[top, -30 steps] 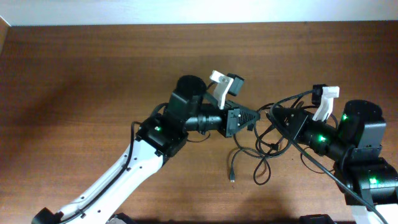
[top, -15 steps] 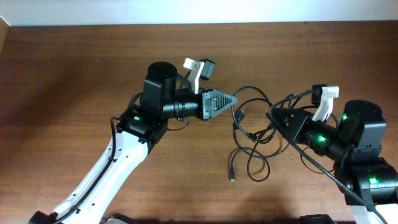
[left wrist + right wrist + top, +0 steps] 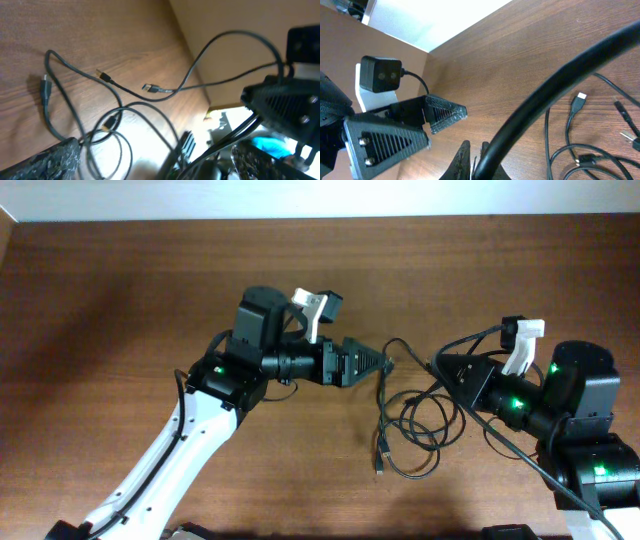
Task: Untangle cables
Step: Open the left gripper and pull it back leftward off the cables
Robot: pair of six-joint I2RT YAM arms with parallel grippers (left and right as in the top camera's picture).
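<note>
Tangle of thin black cables (image 3: 425, 430) lies in overlapping loops on the brown wooden table (image 3: 150, 300), between the two arms and nearer the right one. One silver-tipped plug (image 3: 381, 463) rests on the table at the left edge of the loops. Left gripper (image 3: 385, 362) hovers just left of the tangle, turned on its side, jaws wide apart with nothing between them. Right gripper (image 3: 437, 367) sits at the upper right of the loops, jaws nearly closed, and two strands rise from the table to its tip.
</note>
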